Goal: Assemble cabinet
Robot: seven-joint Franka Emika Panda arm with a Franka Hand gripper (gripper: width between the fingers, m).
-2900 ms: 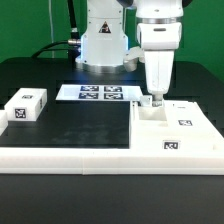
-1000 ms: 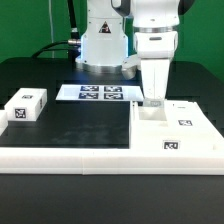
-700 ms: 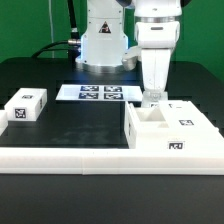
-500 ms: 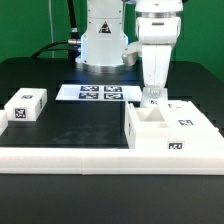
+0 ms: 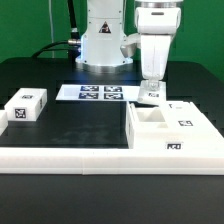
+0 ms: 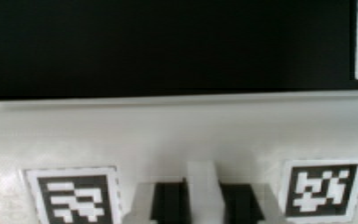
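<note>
Exterior view: the cabinet [image 5: 172, 128] sits open side up on the exterior view's right, butted against the long white rail [image 5: 60, 155], probably so it cannot slide. The gripper [image 5: 150, 96] hangs just over its rear wall, holding a thin ridge. A small tagged block [image 5: 27, 105] waits well apart, with the marker board [image 5: 98, 93] behind.

Wrist view: 2 dark fingers [image 6: 167, 201] flank a thin white ridge of the cabinet [image 6: 176, 140], between 2 tags [image 6: 73, 195]; they pinch it
</note>
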